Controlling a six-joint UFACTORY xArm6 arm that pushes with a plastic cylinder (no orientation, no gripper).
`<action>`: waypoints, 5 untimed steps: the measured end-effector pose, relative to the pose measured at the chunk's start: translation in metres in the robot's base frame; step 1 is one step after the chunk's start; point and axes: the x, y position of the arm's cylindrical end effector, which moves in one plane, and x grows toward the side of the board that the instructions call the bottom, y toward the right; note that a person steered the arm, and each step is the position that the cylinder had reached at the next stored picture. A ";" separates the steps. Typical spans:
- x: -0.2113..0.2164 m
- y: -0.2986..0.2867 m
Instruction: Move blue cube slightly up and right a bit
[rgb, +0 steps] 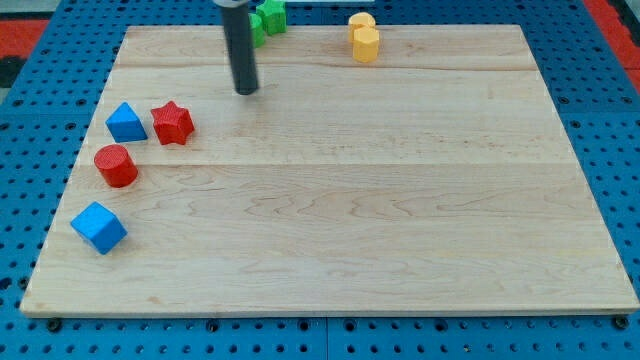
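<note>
The blue cube (98, 227) lies near the board's lower left corner. My tip (246, 92) stands on the board near the view's top, left of centre, far above and to the right of the blue cube. It touches no block. A red cylinder (116, 165) lies just above the blue cube. A blue triangular block (126, 122) and a red star (172, 123) lie side by side above that, left of my tip.
A green block (268, 18) sits at the top edge, partly behind the rod. Two yellow blocks (364, 37) sit at the top, right of centre. The wooden board (400, 200) rests on a blue pegboard surface (620, 150).
</note>
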 end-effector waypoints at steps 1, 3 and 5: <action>0.029 -0.033; 0.077 -0.048; 0.112 -0.039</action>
